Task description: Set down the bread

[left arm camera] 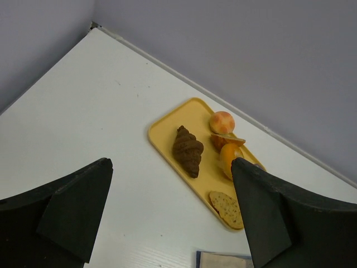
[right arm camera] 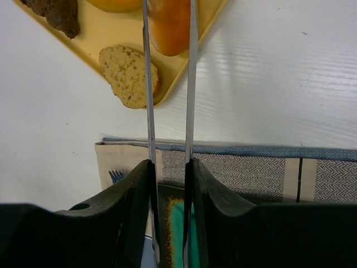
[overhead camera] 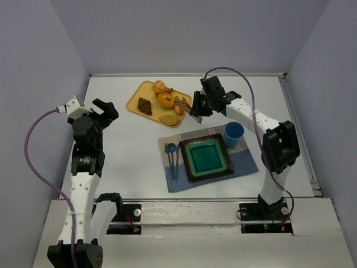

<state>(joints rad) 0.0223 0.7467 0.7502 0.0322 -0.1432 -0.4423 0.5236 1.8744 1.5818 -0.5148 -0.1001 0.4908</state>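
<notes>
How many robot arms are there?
2. The left arm stands at the left side of the table, apart from the food. The right arm reaches to the yellow tray, its tongs straddling the bread. None seems hidden.

One yellow rectangular tray (left arm camera: 167,125); one dark brown croissant (left arm camera: 188,151); one round pink-orange bun (left arm camera: 222,121); one golden ring-shaped bagel (overhead camera: 161,101); one flat brown-speckled slice (left arm camera: 226,205); one golden orange-brown oval roll (right arm camera: 169,25). One striped blue cloth placemat (overhead camera: 245,162), one square teal plate (overhead camera: 186,162), one blue cup (overhead camera: 234,134), three blue utensils (overhead camera: 171,149).
</notes>
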